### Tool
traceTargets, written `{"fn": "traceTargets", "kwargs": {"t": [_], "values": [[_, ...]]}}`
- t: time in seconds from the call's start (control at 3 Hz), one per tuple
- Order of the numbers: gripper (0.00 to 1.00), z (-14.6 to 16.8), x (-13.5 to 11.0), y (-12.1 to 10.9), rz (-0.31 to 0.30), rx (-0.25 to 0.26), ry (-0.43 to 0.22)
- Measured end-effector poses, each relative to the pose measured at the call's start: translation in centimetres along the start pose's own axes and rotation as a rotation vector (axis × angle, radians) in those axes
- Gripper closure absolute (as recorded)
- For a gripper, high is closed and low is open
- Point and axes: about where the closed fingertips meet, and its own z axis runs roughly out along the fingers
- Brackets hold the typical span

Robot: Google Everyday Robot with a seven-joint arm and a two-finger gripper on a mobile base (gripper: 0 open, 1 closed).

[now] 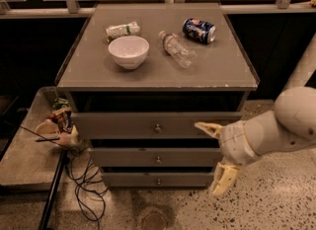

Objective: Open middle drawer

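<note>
The middle drawer [123,157] is a grey-brown flat front panel with a small round metal knob [158,160], between a taller top drawer [113,124] and a narrower bottom drawer [128,179]. All three fronts look closed. My gripper [214,155] is open, with cream fingers spread one above the other. The upper fingertip [205,127] is over the right end of the top drawer front. The lower fingertip [221,182] hangs by the right end of the bottom drawer. The gripper is to the right of the middle knob and holds nothing.
On the cabinet top [217,71] lie a white bowl [128,51], a clear plastic bottle [177,49], a blue can [199,30] and a crumpled packet [122,29]. A low side table [24,160] with clutter stands at left. Black cables [86,184] trail on the speckled floor.
</note>
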Motion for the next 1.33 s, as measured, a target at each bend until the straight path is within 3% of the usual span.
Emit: {"fn": "traceTargets", "kwargs": {"t": [0.33, 0.67, 1.0, 1.33], "values": [[0.00, 3.9, 2.1, 0.2, -0.028, 0.006, 0.044], [0.00, 6.3, 5.4, -1.8, -0.020, 0.082, 0.098], [0.00, 7.5, 9.9, -4.4, 0.022, 0.165, 0.108], [0.00, 7.5, 9.9, -4.4, 0.022, 0.165, 0.108]]}}
